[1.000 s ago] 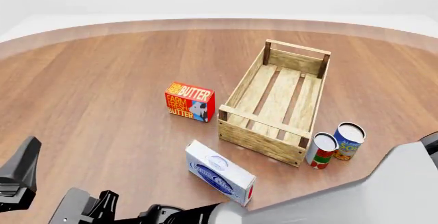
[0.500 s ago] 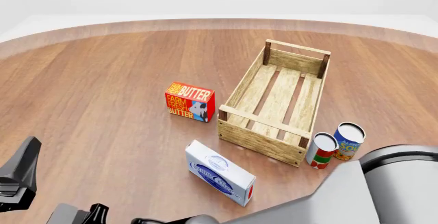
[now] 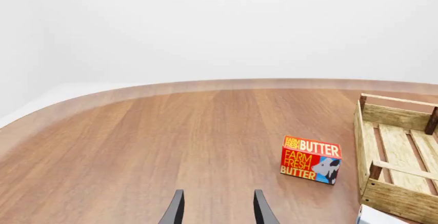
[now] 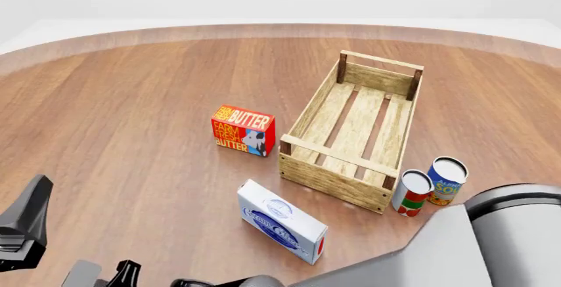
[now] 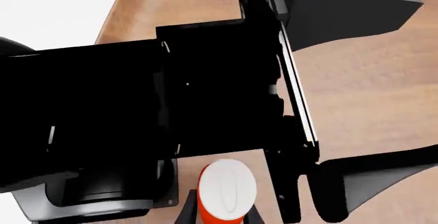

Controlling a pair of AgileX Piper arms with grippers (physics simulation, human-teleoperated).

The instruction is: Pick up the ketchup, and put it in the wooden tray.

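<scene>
The ketchup (image 5: pixel 226 190), a red-orange bottle with a white cap, shows only in the right wrist view, close under the camera. My right gripper (image 5: pixel 219 218) straddles it, with a finger against each side, beside the black body of the left arm (image 5: pixel 205 80). In the front view the ketchup is hidden and the right gripper (image 4: pixel 123 277) sits at the bottom edge. The wooden tray (image 4: pixel 303 126) lies at the centre right, with nothing in it; it also shows in the left wrist view (image 3: pixel 400 198). My left gripper (image 3: pixel 217 193) is open and holds nothing.
A red butter box (image 4: pixel 243 130) stands left of the tray. A white and blue box (image 4: pixel 282 220) lies in front of it. Two cans (image 4: pixel 411 193) (image 4: pixel 447 180) stand by the tray's near right corner. The grey right arm (image 4: pixel 473 247) crosses the bottom of the view.
The right arm has swung lower and further left along the near edge, and its gripper has sunk to the bottom of the front view. It has barely moved in the last half second.
</scene>
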